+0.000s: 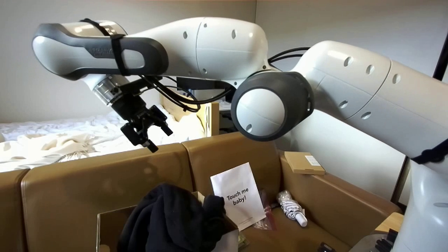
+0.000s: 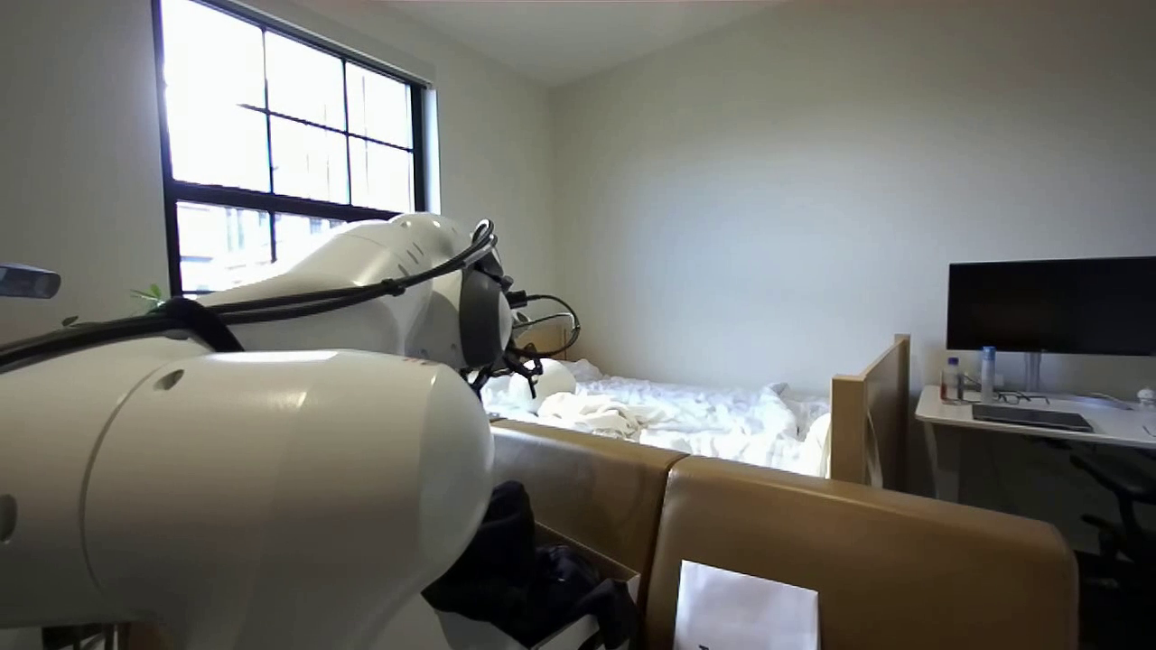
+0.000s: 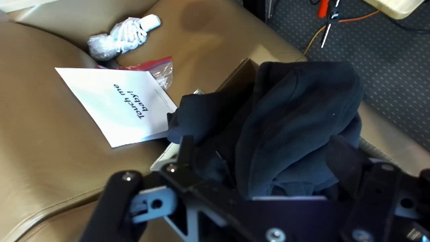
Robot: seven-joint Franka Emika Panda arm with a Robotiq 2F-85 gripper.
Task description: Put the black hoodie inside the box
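The black hoodie (image 1: 171, 220) lies heaped in and over the cardboard box (image 1: 113, 220) on the sofa. A bulge of it rises above the rim, and a fold lies over the side toward the paper sign. It also shows in an exterior view (image 2: 519, 578), partly behind the arm, and in the wrist view (image 3: 295, 124). The box's wall shows in the wrist view (image 3: 240, 75); most of the box is covered or cut off. My gripper (image 1: 161, 139) is open and empty, high above the hoodie and apart from it. In the wrist view its fingers (image 3: 262, 148) are spread, with the hoodie below.
The brown sofa (image 1: 105, 182) has a high backrest behind the box. A white paper sign (image 1: 239, 196) leans beside the box. A wrapped white bundle (image 1: 292, 208) and a plastic bag (image 3: 163, 74) lie beyond. A small tan carton (image 1: 303, 162) sits on the armrest.
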